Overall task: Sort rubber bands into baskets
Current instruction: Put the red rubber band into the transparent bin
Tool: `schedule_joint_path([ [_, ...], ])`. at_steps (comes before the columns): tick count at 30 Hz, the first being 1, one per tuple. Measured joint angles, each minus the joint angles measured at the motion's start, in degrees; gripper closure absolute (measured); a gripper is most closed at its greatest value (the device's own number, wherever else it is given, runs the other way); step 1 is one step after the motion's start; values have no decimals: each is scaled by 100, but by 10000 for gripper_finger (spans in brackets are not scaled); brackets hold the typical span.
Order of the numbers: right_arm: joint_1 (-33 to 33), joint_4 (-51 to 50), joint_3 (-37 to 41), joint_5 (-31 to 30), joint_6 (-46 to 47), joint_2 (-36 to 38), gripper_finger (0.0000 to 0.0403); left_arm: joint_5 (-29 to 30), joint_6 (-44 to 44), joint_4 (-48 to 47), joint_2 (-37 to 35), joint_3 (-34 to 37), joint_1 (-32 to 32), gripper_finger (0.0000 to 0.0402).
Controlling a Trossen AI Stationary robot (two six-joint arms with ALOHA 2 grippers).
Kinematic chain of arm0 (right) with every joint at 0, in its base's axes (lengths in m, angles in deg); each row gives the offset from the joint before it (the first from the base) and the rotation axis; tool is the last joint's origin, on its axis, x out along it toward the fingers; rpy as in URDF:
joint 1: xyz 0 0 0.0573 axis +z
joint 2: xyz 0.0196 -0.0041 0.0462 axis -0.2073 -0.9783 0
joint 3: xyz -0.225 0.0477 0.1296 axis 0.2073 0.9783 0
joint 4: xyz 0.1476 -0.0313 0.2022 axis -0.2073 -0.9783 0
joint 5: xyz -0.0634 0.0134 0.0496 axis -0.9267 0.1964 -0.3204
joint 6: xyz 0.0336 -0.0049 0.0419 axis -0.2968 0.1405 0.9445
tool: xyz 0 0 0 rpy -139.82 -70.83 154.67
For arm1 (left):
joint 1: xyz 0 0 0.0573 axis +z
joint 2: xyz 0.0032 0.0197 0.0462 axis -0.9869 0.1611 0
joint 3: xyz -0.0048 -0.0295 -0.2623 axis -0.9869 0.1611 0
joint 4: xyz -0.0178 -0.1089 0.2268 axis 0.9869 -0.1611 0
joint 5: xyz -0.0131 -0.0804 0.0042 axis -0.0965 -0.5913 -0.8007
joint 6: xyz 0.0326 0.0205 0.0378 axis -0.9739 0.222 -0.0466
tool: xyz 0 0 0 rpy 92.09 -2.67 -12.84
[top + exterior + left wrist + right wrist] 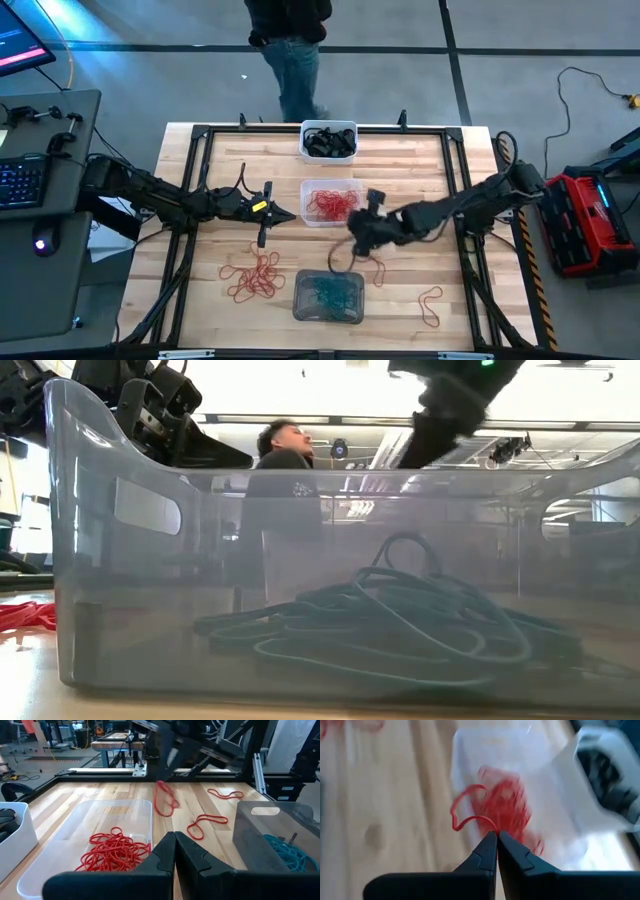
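- The pale wooden tabletop [400,290] carried three small baskets: the opaque white tub [328,152] of black bands at the far edge, the clear tub [305,205] of red bands mid-table, and the translucent grey tub [300,305] of teal bands at the near edge.
- The right tool [497,836] hovered beside the clear tub, clenched on a thin red rubber band [467,810] that dangled from its tips.
- The left tool [174,838] waited left of the clear tub, clenched on nothing.
- Loose red bands [252,277] lay near-left; another red loop [431,303] lay near-right.
- The bands looked light, limp and stretchy, so a pinch on a single strand would probably serve best.
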Motion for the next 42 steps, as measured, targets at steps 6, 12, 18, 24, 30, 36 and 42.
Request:
schedule_joint_path([
  [6, -739, 1281, 1, 96, -1276, 0, 403, 0, 28, -1, -1, 0, 0, 402],
  [12, -1407, 1856, 4, 512, -1995, -154, 403, 0, 46, -1, -2, 0, 2, 402],
  [18, -1922, 2069, 9, 1035, -2279, -554, 403, 0, 46, -3, -2, 0, 0, 402],
  [24, -2188, 2121, 11, 1264, -2394, -902, 403, 0, 46, -5, -1, 1, 2, 402],
  [30, -2311, 2218, 11, 1521, -2290, -1122, 403, 2, -10, -3, -2, 2, 2, 402],
  [36, -2356, 2224, 13, 2100, -2237, -1307, 402, 93, -7, -3, -2, 2, 2, 402],
  [42, -2280, 2214, 13, 2295, -2237, -1318, 363, 129, -26, 4, -2, 2, 1, 401],
])
